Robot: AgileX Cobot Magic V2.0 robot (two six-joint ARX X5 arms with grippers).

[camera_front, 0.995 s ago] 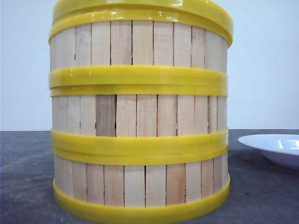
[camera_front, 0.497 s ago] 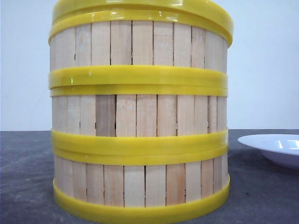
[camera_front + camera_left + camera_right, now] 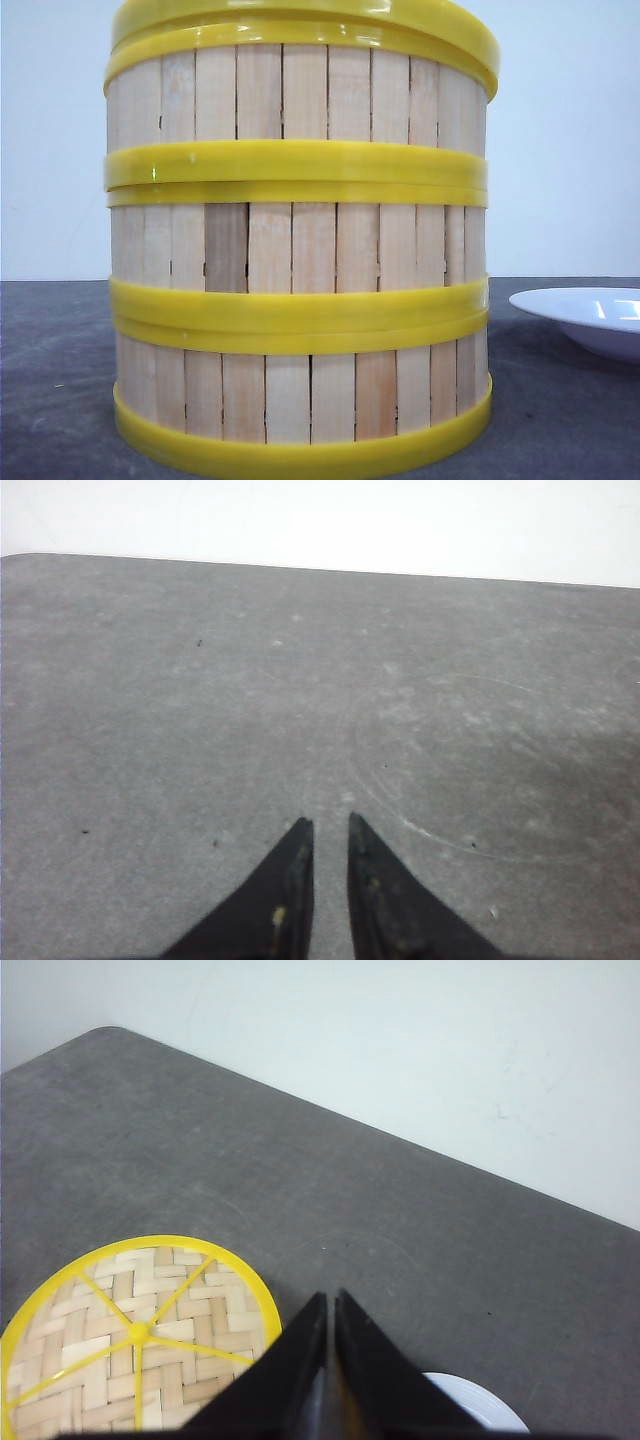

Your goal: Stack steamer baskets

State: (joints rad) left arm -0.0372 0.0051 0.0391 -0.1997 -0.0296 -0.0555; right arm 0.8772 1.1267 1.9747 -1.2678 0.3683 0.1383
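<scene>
Nothing moved since the earlier pictures: same stack, same plate, same framing. Left gripper (image 3: 330, 825) nearly closed, only a thin slit between the black pointed fingers, holding nothing, above bare grey table (image 3: 200, 730). Right gripper (image 3: 331, 1300) also almost closed and empty, raised over the woven-top lid (image 3: 135, 1335), with a piece of white plate (image 3: 475, 1405) beside it. Steamer baskets (image 3: 300, 250) already standing one on another in three tiers, close before the front camera, lid on top, plate (image 3: 590, 315) near on the right side. Walls of pale vertical wooden slats, thin dark gaps between, one slat darker; smooth glossy yellow plastic rims above and below each tier. Probably light and rather stiff, but slats thin and maybe easy to crack under hard squeeze. Plastic rim likely slippery, yet strongest place to take hold: pinch over the top edge of the wall, not on middle of slats. Stacking seems finished.
</scene>
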